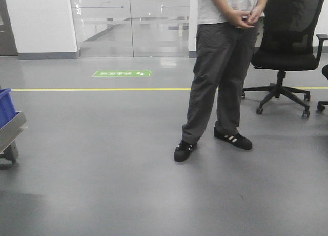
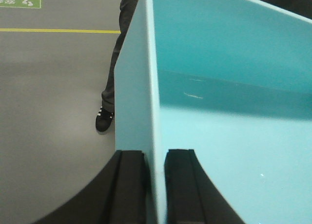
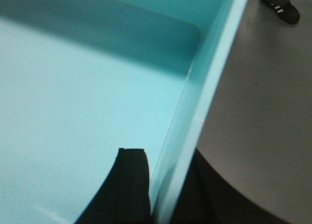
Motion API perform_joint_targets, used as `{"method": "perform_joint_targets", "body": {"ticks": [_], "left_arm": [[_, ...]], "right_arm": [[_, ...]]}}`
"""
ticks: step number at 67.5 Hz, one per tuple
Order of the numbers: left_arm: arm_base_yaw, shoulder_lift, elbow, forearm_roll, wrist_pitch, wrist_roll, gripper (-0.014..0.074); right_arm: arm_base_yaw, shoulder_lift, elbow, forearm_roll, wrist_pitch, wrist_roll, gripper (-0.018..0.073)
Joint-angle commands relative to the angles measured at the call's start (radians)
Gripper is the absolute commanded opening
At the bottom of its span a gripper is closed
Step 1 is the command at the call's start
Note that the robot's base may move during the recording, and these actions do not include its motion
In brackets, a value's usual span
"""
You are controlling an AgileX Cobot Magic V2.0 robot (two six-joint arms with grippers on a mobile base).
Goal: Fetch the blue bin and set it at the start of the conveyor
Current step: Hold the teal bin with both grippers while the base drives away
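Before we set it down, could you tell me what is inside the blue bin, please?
The blue bin holds nothing visible but bare floor and walls; parts outside both wrist views are unseen.

The front view looks low and level across the floor [image 1: 102, 184] toward a person [image 1: 220, 82]. Both wrist views sit close above their fingers [image 2: 129, 185], facing the blue bin's [image 2: 219, 63] walls; all 3 share the person's shoes [image 2: 104, 121].
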State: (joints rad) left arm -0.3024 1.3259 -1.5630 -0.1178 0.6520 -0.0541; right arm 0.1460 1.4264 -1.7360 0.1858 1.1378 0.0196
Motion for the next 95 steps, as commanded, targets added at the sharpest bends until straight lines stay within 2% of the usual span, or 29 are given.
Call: {"method": "perform_joint_targets", "body": {"ticks": [1, 75, 95], "left_arm": [[-0.001, -0.013, -0.007, -0.007, -0.067, -0.01, -0.0111], [-0.001, -0.013, -0.007, -0.007, -0.067, -0.01, -0.0111], [-0.001, -0.013, -0.007, -0.007, -0.067, -0.01, -0.0111]], "right_arm": [[-0.004, -0.012, -0.007, -0.032, -0.016, -0.036, -0.0151], [-0.004, -0.012, -0.007, -0.032, -0.018, -0.036, -0.0151], [-0.004, -0.012, -0.007, -0.032, -0.099, -0.036, -0.0151]]}}
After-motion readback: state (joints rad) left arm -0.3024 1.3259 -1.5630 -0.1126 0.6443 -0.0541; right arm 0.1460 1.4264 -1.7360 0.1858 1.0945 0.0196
